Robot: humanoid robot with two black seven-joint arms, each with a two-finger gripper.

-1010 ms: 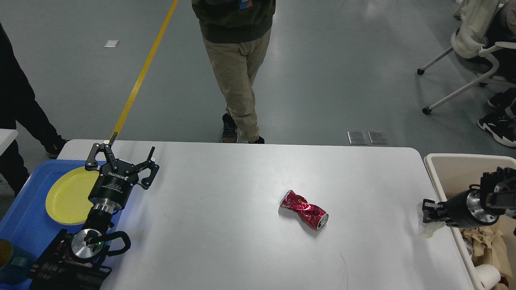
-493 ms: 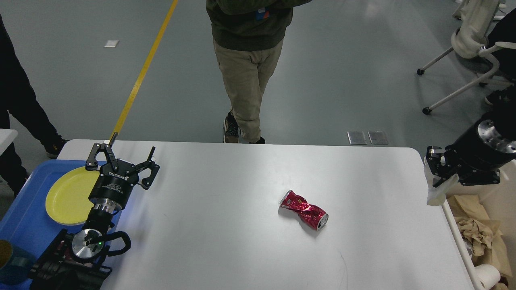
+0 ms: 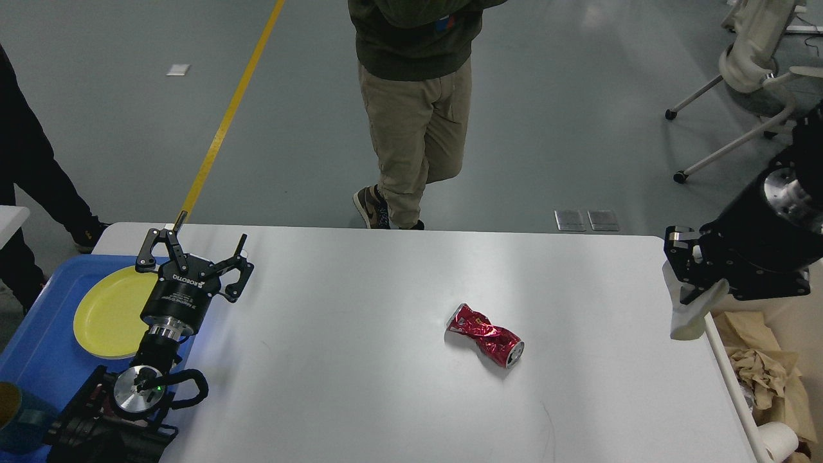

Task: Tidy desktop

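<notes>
1. Toilet roll (image 3: pixel 778 441): white, at the lower right corner, in the beige bin (image 3: pixel 726 360) beside the counter's right edge
2. Crumpled brown paper (image 3: pixel 765 379): lying in the same bin, just beyond the roll
3. Blue tray (image 3: pixel 38 360): at the counter's left edge; carries a yellow plate (image 3: pixel 106 312) and a dark cup (image 3: pixel 13 424) at its near corner
4. Left pincer (image 3: pixel 196 247): black, at the far end of the left arm, fingers spread wide with nothing between them, poised over the counter's left part just beside the yellow plate
5. Counter (image 3: pixel 360 360): white, rounded corners, fills the lower half of the view, between tray and bin
6. Crushed can (image 3: pixel 485 335): red, lying on its side right of the counter's centre, well apart from both pincers
7. Right pincer (image 3: pixel 691 286): black, over the counter's right edge, seen end-on; a pale crumpled scrap (image 3: pixel 687 318) hangs at its fingers; whether they are pinching it cannot be told
8. Floor plates (image 3: pixel 586 219): two, metal, just beyond the far edge
9. Person (image 3: pixel 415 103): khaki trousers, dark top, standing beyond the far edge
10. Yellow floor line (image 3: pixel 225 122): running away at far left
11. Wheeled chair (image 3: pixel 739 96): far right
</notes>
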